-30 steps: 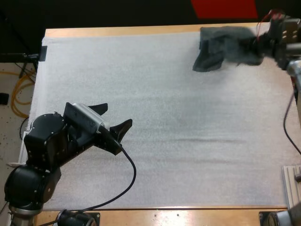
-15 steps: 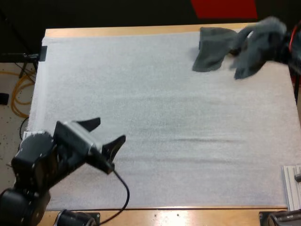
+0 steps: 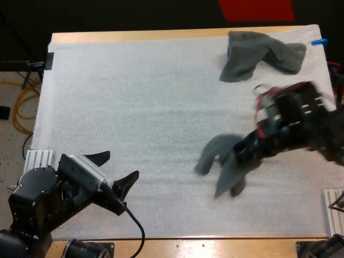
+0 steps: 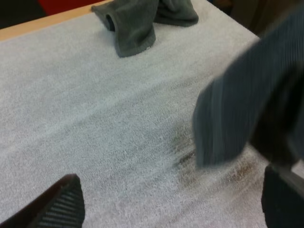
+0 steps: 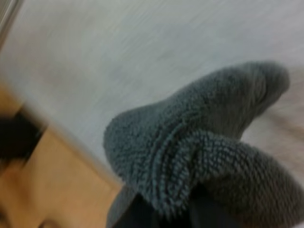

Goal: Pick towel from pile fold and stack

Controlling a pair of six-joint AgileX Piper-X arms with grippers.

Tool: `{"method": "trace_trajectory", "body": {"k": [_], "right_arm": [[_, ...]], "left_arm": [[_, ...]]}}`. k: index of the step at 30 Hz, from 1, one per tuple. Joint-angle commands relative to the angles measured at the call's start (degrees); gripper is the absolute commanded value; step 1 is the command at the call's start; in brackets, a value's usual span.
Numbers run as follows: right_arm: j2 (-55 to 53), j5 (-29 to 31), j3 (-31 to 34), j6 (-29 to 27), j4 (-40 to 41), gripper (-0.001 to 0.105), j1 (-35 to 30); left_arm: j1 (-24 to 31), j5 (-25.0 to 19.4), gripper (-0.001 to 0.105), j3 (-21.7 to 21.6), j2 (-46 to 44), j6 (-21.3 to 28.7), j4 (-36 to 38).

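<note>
Currently logged:

1. Held towel (image 3: 223, 166): dark grey-green, bunched, hanging over the white mat (image 3: 134, 97), R of centre. Two limp lobes droop toward the near edge. Can't tell whether the low end touches the mat.
2. Pile towel (image 3: 258, 54): same colour, crumpled, at the mat's far R corner, well apart from item 1.
3. Right gripper (image 3: 250, 153): pinching the held towel at its upper bunch, tips buried in cloth. R wrist view: terry folds wadded close over the dark fingers.
4. Left gripper (image 3: 122, 164): over the mat's near L corner, fingers (image 4: 61, 206) spread wide, nothing between, clear of both towels.
5. Wooden table (image 3: 134, 36): a bare strip shows along the far side beyond the mat.
</note>
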Motion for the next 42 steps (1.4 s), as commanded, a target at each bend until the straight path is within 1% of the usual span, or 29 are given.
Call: {"method": "trace_trajectory", "body": {"k": [1,2,4,5,7,8,9,10,12,13,14,15,17,18,20,24,26,28,29,32,34,36,38,39,42], "right_arm": [[0.7,-2.8,0.5,-1.7,-1.0,0.0,0.8],[2.0,-2.7,1.2,-2.4,-3.0,0.0,1.8],[4.2,-0.1,1.6,-2.3,-7.3,0.0,2.8],[5.7,2.7,1.6,-2.2,-10.4,0.0,3.0],[7.7,7.2,1.6,-2.4,-15.9,0.006,3.0],[8.5,9.3,1.6,-2.4,-18.7,0.013,3.0],[9.2,11.8,1.6,-2.4,-22.0,0.026,2.9],[9.5,12.8,1.6,-2.4,-23.7,0.035,2.9],[10.2,17.6,1.6,-2.5,-29.0,0.073,2.9],[10.2,19.7,1.6,-2.5,-29.9,0.082,2.9],[10.2,23.4,1.5,-2.5,-31.4,0.092,2.9],[10.2,26.2,1.3,-2.5,-31.8,0.097,2.9],[10.0,29.0,0.8,-2.5,-30.8,0.097,2.9],[9.8,29.3,0.5,-2.5,-29.2,0.095,2.9],[9.4,29.1,0.4,-2.5,-26.7,0.092,2.9],[9.1,28.8,0.9,-2.5,-17.9,0.081,2.9],[9.1,28.8,2.0,-2.5,-15.6,0.078,2.9],[9.1,28.8,3.9,-2.5,-15.9,0.078,2.6],[9.2,28.8,5.4,-2.4,-17.3,0.078,2.1],[9.2,28.6,9.7,0.8,-23.3,0.078,0.4],[9.5,27.0,12.3,3.2,-26.3,0.078,-1.5],[10.9,22.5,14.0,5.7,-27.4,0.078,-4.0],[12.4,19.2,14.9,6.6,-27.8,0.078,-5.8],[13.7,18.2,15.3,6.6,-28.2,0.078,-6.5],[17.1,18.2,15.6,6.6,-29.6,0.078,-6.9]], "left_arm": [[-0.3,-0.4,0.074,-0.3,-0.3,-0.1,-0.1],[-0.3,-0.4,0.074,-0.3,-0.3,-0.1,-0.1],[-0.3,-0.4,0.074,-0.3,-0.3,-0.1,-0.1],[-0.3,-0.4,0.074,-0.3,-0.3,-0.1,-0.1],[-0.3,-0.4,0.074,-0.3,-0.3,-0.1,-0.1],[-0.3,-0.4,0.074,-0.3,-0.3,-0.1,-0.1],[-0.3,-0.4,0.074,-0.3,-0.3,-0.1,-0.1],[-0.3,-0.4,0.074,-0.3,-0.3,-0.1,-0.1],[-0.3,-0.4,0.074,-0.3,-0.3,-0.1,-0.1],[-0.3,-0.4,0.074,-0.3,-0.3,-0.1,-0.1],[-0.3,-0.4,0.074,-0.3,-0.3,-0.1,-0.1],[-0.3,-0.4,0.074,-0.3,-0.3,-0.1,-0.1],[-0.3,-0.4,0.074,-0.3,-0.3,-0.1,-0.1],[-0.3,-0.4,0.074,-0.3,-0.3,-0.1,-0.1],[-0.3,-0.4,0.074,-0.3,-0.3,-0.1,-0.1],[-0.3,-0.4,0.074,-0.3,-0.3,1.6,-0.1],[-0.3,-0.4,0.074,-0.3,-0.3,2.1,-0.1],[-0.3,-0.4,0.074,-0.3,-0.3,2.4,-0.1],[-0.3,-0.4,0.074,-0.3,-0.3,2.4,-0.1],[-0.3,-0.4,0.074,-0.3,-0.3,2.4,-0.1],[-0.3,-0.4,0.074,-0.3,-0.3,2.4,0.0],[-0.3,-0.4,0.074,-0.2,-0.3,2.4,0.3],[-0.3,-0.4,0.074,0.0,-0.3,2.4,0.3],[-0.3,-0.4,0.074,0.3,-0.3,2.4,0.3],[-0.3,-0.4,0.074,1.1,-0.3,2.4,0.3]]}}
